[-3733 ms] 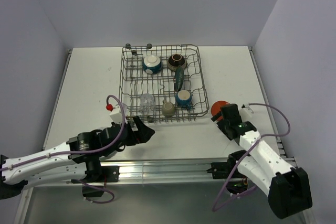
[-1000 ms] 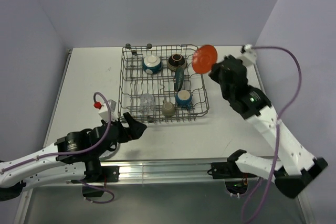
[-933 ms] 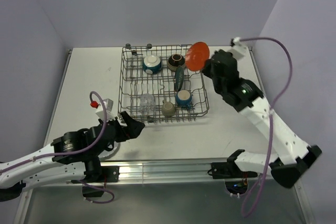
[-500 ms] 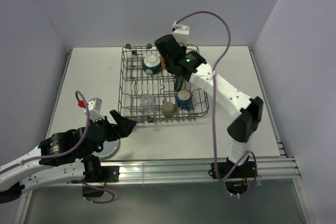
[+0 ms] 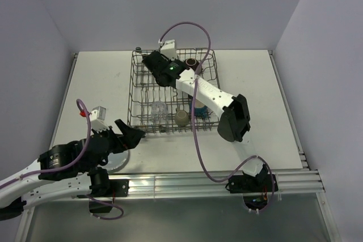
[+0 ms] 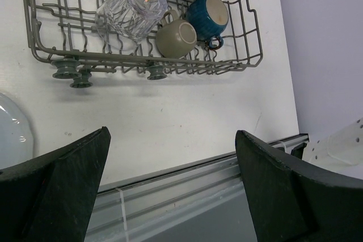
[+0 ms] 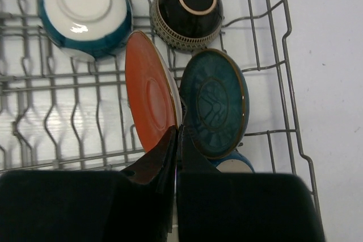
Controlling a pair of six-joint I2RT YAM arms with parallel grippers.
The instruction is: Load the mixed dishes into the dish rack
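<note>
The job looks close to finished. At the far left a pale plate (image 6: pixel 10 131) lies flat on the table (image 6: pixel 187 111), outside the dish rack (image 6: pixel 142 60) and not yet loaded. The left gripper (image 6: pixel 171 140) hangs near it with its jaws spread wide and nothing between them. I'd judge it is well placed to fetch that plate.

In the rack's near row lie a clear glass (image 6: pixel 131 5), a beige cup (image 6: pixel 177 37) and a blue mug (image 6: pixel 207 16). In the far row a white-bottomed bowl (image 7: pixel 84 12) and a brown bowl (image 7: pixel 189 11) are tipped on their sides. In front of them the orange-red plate (image 7: pixel 148 97) is held on edge above the tines, just beside the teal plate (image 7: pixel 214 103). The right gripper (image 7: pixel 177 131) is pinched tight on the orange-red plate's rim.

Setting that plate in the rack and bringing in the pale one seem to be what is left.
</note>
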